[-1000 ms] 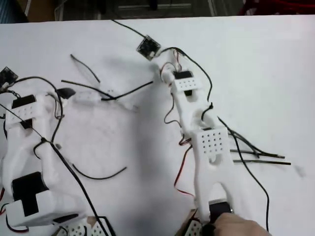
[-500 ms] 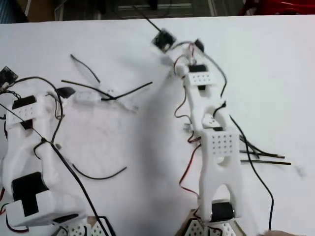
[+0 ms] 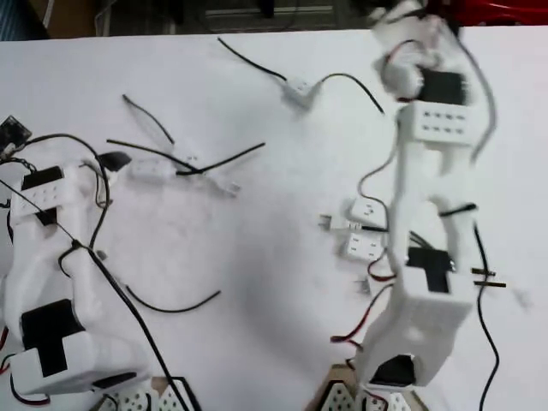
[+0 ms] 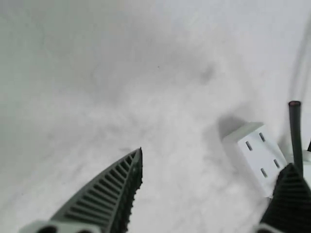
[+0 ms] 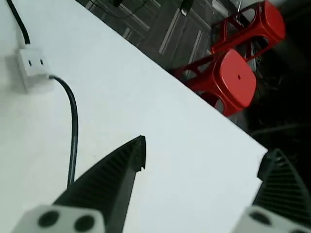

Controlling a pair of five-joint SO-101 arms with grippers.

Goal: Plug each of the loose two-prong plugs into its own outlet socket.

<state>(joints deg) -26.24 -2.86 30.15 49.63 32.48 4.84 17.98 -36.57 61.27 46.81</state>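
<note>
A white outlet socket (image 3: pixel 297 88) with black cables lies at the back middle of the table, and it also lies beyond my right gripper (image 5: pixel 208 147) as the same socket (image 5: pixel 31 65). That gripper (image 3: pixel 402 26) is open, empty and raised at the table's far right edge. Two white socket blocks (image 3: pixel 364 210) (image 3: pixel 363 247) and a pronged plug (image 3: pixel 330 223) lie beside the right arm. My left gripper (image 4: pixel 215 160) is open and empty just above the table, with a white socket (image 4: pixel 257 155) by one finger. In the high view it (image 3: pixel 110 163) sits next to another socket (image 3: pixel 154 169).
Loose black cables (image 3: pixel 171 304) lie over the left and middle of the table (image 3: pixel 257 257), and more cables (image 3: pixel 479 278) lie at the right. Red stools (image 5: pixel 238 58) stand beyond the far edge.
The right arm swung from the table's middle to the far right and rose, uncovering the socket blocks beneath it. A hand at the front edge has gone. The left arm kept still.
</note>
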